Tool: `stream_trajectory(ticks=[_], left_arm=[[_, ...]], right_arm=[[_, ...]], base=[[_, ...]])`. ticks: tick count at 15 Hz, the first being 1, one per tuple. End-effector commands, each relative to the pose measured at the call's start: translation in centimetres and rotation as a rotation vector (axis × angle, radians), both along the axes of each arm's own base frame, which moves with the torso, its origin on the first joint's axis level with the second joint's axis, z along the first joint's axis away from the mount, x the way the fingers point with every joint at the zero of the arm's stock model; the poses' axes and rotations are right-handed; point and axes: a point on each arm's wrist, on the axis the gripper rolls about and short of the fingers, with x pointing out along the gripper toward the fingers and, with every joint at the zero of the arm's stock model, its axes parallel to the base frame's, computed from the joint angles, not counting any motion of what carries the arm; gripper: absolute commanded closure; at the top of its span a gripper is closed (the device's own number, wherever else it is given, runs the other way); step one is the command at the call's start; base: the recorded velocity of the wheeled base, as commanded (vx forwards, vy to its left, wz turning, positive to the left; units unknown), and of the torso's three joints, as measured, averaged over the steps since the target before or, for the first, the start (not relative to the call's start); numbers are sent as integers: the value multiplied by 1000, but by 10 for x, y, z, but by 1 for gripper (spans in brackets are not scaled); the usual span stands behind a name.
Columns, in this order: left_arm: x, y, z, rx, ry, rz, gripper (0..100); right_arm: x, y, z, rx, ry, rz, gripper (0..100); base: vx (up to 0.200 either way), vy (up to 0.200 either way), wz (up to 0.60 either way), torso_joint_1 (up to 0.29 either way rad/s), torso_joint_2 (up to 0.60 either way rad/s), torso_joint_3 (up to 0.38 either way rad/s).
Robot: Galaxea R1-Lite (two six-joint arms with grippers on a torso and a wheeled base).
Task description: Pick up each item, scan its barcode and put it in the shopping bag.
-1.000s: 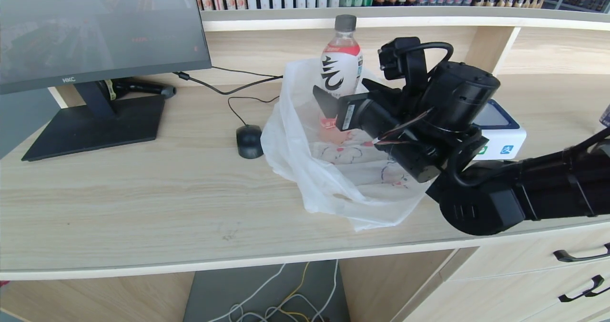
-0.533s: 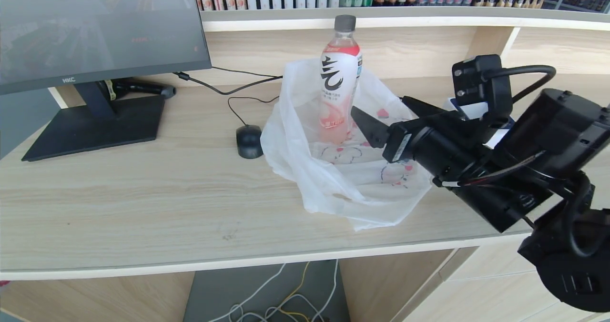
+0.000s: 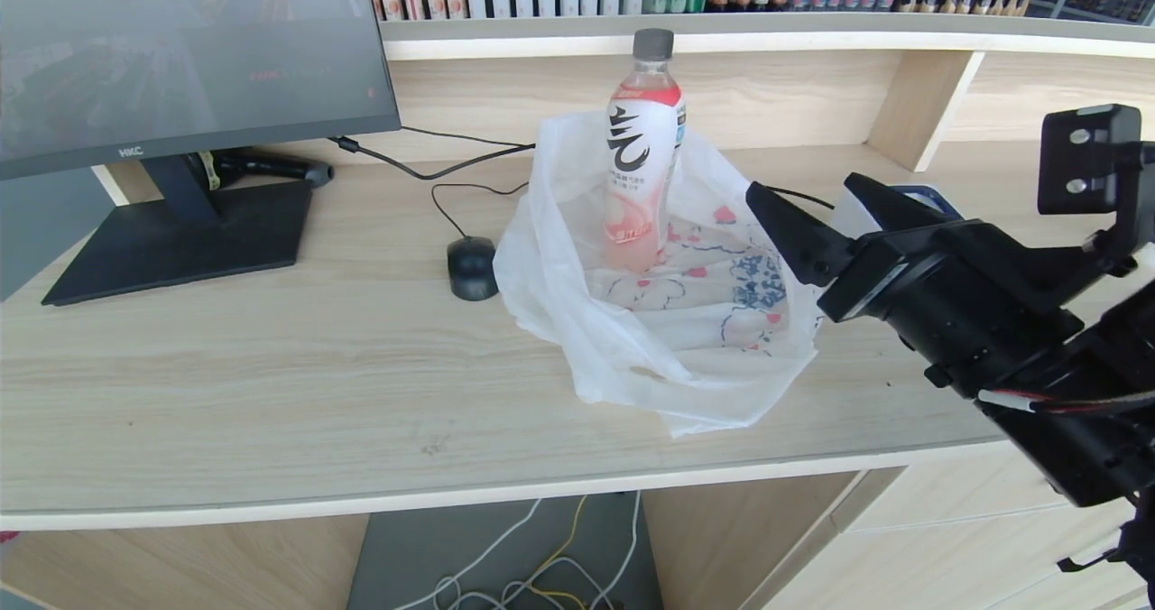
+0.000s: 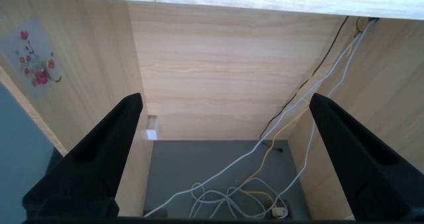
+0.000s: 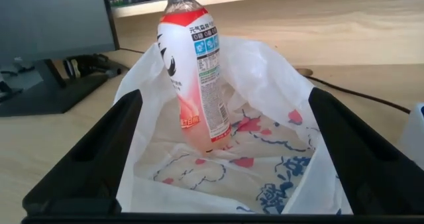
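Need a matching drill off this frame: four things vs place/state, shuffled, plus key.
1 bottle
2 mouse
3 right gripper
4 monitor

A open, empty, right of the shopping bag
B standing in the shopping bag
C far left on the counter
D on the counter, just left of the shopping bag

Pairs: 1-B, 2-D, 3-A, 4-C

A clear plastic bottle [image 3: 642, 150] of pink drink stands upright inside the shopping bag [image 3: 559, 312], toward its far side. It has a grey cap and a white-and-red label with black lettering. The bag is thin, translucent white plastic printed with small red and blue figures. It sits crumpled and open-mouthed on the tabletop [image 3: 271, 366], its rim slumped low at the near side and rising higher around the bottle.
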Motion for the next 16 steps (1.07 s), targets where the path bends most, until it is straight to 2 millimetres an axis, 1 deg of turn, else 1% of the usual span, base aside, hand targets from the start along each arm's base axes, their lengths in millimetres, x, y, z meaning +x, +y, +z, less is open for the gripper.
stream_trajectory(ticks=[1,2,4,8,13,16], left_arm=[[0,0,0,1,2,-2,0],[0,0,0,3,2,-1,0],[0,0,0,0,2,1,0],[0,0,0,-8,3,2,0],[0,0,0,-9,3,2,0],[0,0,0,-11,3,2,0]], right_arm=[[-7,-6,5,16,-22,-3,0],[-4,-10,8,23,-32,-18,0],[-1,-7,6,21,-28,-16,0],[6,-2,4,18,-26,-13,0],[11,1,1,13,-22,-13,0],[13,2,2,16,-25,-13,0]], base=[[0,0,0,0,0,0],[0,0,0,0,0,0],[0,0,0,0,0,0],[-200,0,0,6,1,1],[0,0,0,0,0,0],[0,-200,0,4,2,1]])
